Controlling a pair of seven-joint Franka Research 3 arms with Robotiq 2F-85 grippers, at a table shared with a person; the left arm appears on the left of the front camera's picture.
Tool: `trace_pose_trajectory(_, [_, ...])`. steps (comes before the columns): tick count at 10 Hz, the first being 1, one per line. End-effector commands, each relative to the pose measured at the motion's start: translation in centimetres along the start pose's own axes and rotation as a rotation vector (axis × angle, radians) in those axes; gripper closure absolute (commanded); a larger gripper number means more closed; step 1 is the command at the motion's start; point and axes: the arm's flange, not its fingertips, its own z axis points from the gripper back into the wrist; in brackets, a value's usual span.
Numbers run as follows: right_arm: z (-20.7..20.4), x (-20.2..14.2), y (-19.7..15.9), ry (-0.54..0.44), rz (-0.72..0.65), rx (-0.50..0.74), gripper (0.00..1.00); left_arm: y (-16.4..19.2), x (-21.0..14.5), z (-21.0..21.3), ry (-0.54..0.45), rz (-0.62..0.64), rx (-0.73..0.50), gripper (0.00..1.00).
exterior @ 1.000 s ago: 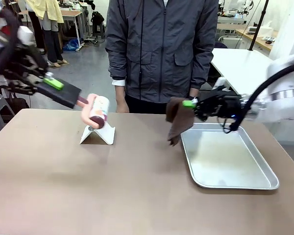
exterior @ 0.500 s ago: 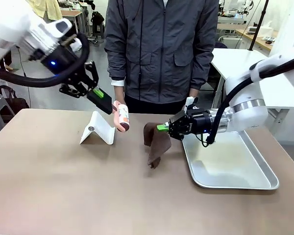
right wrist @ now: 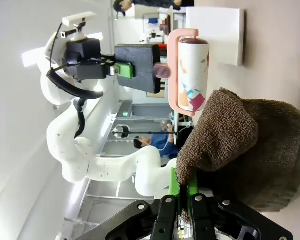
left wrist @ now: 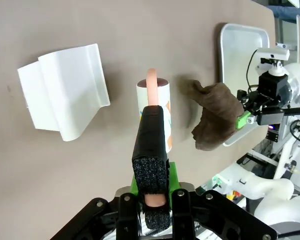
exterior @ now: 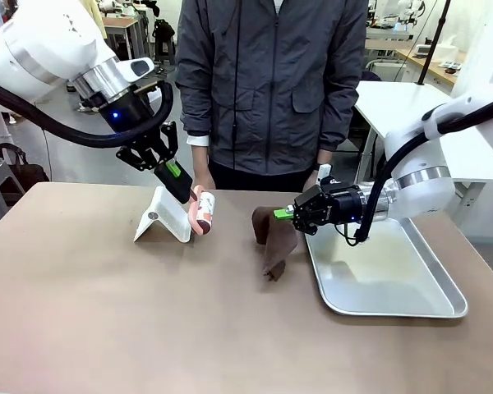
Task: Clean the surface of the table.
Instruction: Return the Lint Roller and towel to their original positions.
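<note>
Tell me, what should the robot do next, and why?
Probably lower the right gripper a little. It is shut on the brown cloth, which hangs with just its bottom end at the table, so more cloth must lie flat to wipe.

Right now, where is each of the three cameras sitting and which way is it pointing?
Front view: fixed between the arms, facing the person across the table; both arms show.
Left wrist view: above the table, looking down along the left tool, shut on the lint roller.
Right wrist view: rolled sideways, looking past the right tool, shut on the brown cloth.
All three share roller and cloth.
</note>
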Motion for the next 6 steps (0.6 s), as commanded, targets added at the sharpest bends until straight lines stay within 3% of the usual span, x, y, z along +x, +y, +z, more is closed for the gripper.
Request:
trace_pose_trajectory(1, [-0.98, -0.22, 0.12, -0.013, 0.003, -0.014, 0.94, -0.54, -1.63, -0.18, -0.023, 0.003, -0.005, 0.78])
trace_pose_trajectory(6, [-0.98, -0.22, 0.12, -0.013, 0.003, -0.014, 0.94, -0.54, -1.63, -0.18, -0.023, 0.003, -0.005, 0.78])
